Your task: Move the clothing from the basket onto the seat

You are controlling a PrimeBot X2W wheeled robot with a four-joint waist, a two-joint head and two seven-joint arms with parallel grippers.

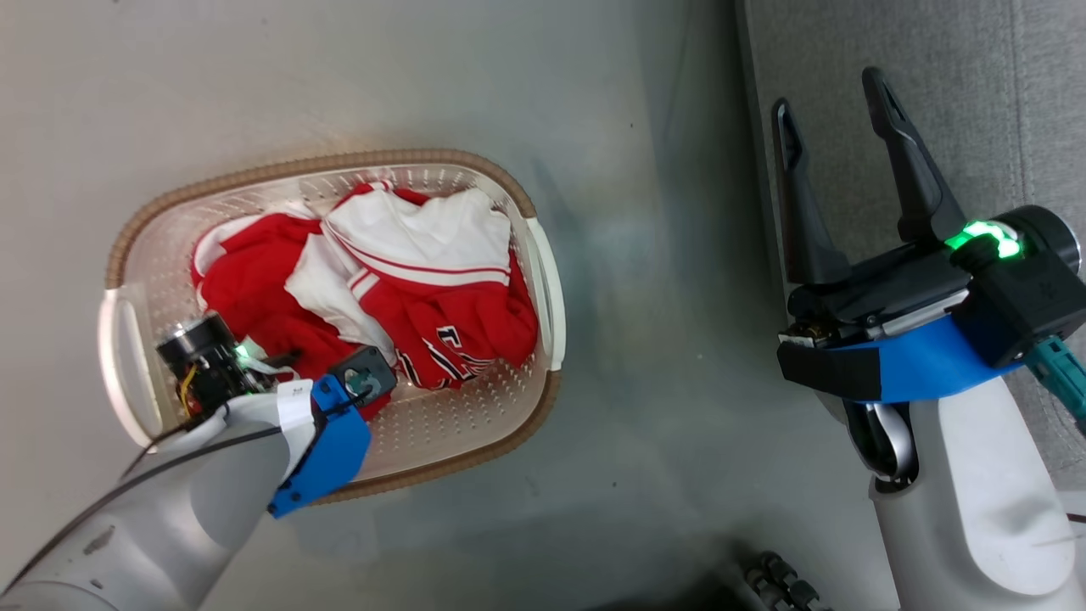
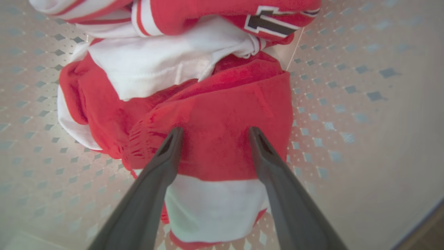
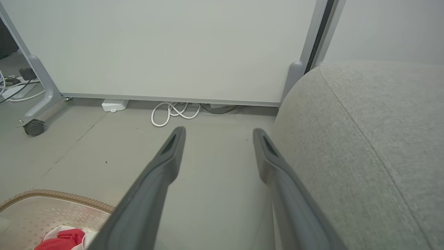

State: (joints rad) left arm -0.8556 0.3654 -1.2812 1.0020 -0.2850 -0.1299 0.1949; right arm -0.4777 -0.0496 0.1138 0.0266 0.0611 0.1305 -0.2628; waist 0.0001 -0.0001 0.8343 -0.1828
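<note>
Basket (image 1: 339, 161) stands on the floor (image 1: 662, 382), left of the seat (image 1: 1044, 102) and apart from it.

Clothing (image 1: 424, 280) lies bunched inside the basket, red and white. A fold with dark, white-edged numbers lies face up near the basket's right end. None of it is on the seat.

Left pincer (image 2: 213, 133) is reached down into the basket at its near left corner. Its fingers are apart, one on either side of a red fold with a white panel below. The tips are at the cloth, but contact cannot be confirmed. Nothing is clamped.

Right pincer (image 1: 827, 92) is raised beside the seat's rounded edge, over the floor, well clear of the basket. Its fingers are spread, with nothing between them.

In the right wrist view, a pale panel (image 3: 173, 45) stands beyond the floor, with a white cable (image 3: 173, 113) looped at its foot. The basket rim and a scrap of red cloth show at the lower left.
</note>
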